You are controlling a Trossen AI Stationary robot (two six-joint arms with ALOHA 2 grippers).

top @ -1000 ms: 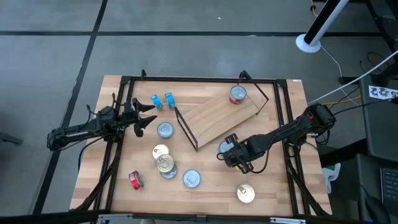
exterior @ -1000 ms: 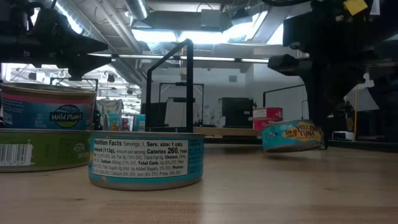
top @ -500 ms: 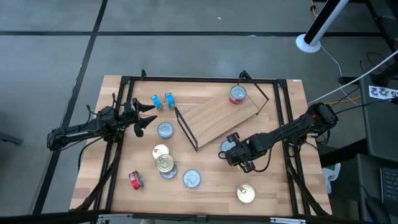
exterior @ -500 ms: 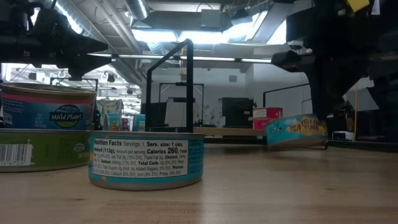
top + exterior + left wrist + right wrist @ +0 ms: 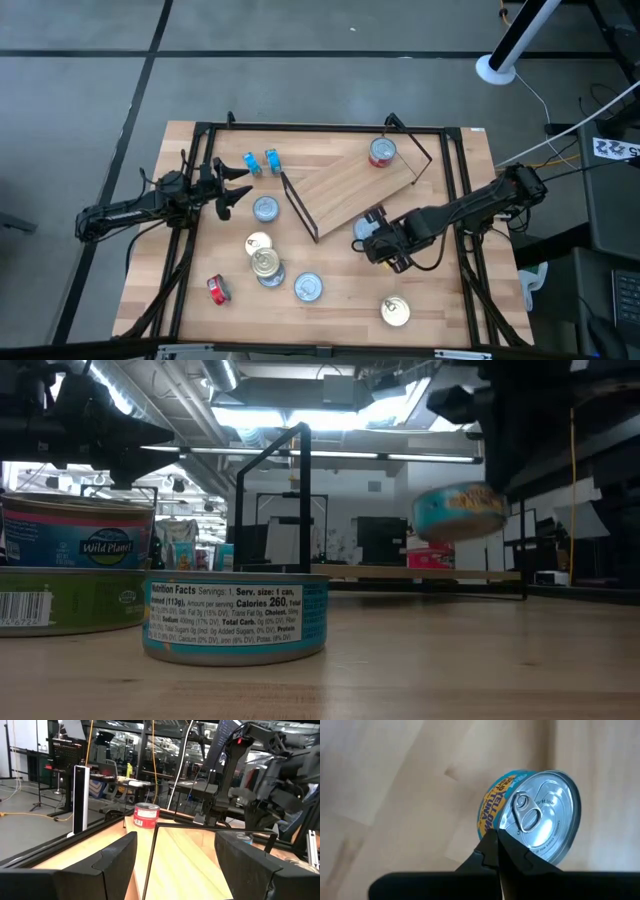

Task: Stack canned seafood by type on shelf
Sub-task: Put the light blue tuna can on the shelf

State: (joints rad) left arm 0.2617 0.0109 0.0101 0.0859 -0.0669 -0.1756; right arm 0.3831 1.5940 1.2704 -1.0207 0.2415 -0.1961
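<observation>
The right gripper (image 5: pixel 372 232) clamps a blue tuna tin (image 5: pixel 532 815) between its jaws and holds it clear of the table (image 5: pixel 440 300), just off the near edge of the shelf (image 5: pixel 345 190). The tin's pull-tab lid faces the wrist camera, one dark finger (image 5: pixel 492 851) crossing its rim. A red tin (image 5: pixel 381 152) stands at the shelf's far end. The left gripper (image 5: pixel 232 186) waits with jaws apart at the table's left side, beside a blue tin (image 5: pixel 264 208). Other tins lie scattered on the table.
</observation>
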